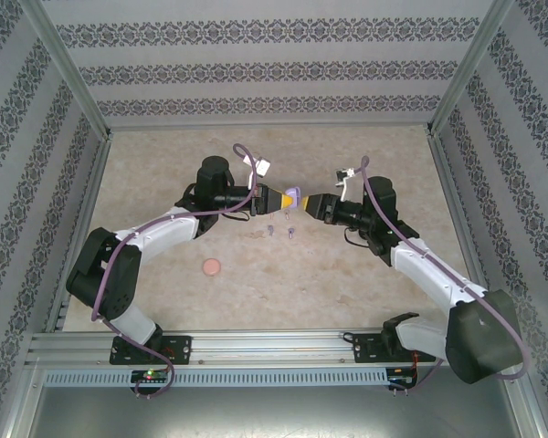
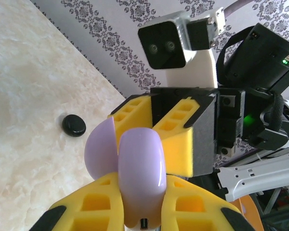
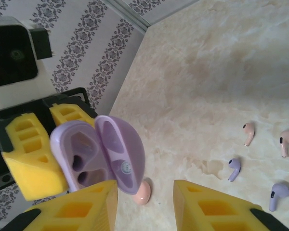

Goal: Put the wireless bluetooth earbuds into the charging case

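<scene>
Right now our left gripper (image 2: 140, 202) is clamped on the open purple case (image 3: 94, 154). It holds the case up off the table (image 3: 207, 72), sockets apparently empty and turned toward our right gripper (image 1: 318, 204), whose jaws stand partly apart with nothing between them. The purple earbuds (image 3: 234, 169) lie loose on the table below, near the pink pair (image 3: 249, 134). We judge them featherlight, hard and glossy, so they could easily slip or flick away. Pinching across the rounded head, stem left free, looks safest.
</scene>
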Controlling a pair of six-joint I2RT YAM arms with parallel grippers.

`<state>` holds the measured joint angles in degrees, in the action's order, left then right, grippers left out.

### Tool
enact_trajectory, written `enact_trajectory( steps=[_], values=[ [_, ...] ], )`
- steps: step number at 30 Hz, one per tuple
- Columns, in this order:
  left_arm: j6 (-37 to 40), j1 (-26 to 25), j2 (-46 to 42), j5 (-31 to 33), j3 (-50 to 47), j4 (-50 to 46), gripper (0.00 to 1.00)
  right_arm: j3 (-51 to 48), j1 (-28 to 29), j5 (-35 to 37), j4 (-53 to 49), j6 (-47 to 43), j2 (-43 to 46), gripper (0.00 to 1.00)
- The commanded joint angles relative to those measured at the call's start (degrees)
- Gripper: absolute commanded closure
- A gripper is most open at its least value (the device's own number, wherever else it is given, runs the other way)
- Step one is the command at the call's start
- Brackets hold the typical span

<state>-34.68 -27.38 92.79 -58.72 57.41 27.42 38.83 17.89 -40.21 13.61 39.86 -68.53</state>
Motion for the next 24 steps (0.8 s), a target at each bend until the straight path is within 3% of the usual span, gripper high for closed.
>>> enact_trajectory(
  steps=[1, 24],
  values=[
    [1.2, -0.5, 0.7, -1.7, 2.1, 0.5, 1.0, 1.3, 0.9, -1.2, 1.4, -1.2, -1.2, 0.64],
    [1.7, -1.4, 0.9, -2.7, 2.1, -0.3, 1.0, 3.9, 1.3, 0.1, 2.3, -1.3, -5.2, 0.72]
  ],
)
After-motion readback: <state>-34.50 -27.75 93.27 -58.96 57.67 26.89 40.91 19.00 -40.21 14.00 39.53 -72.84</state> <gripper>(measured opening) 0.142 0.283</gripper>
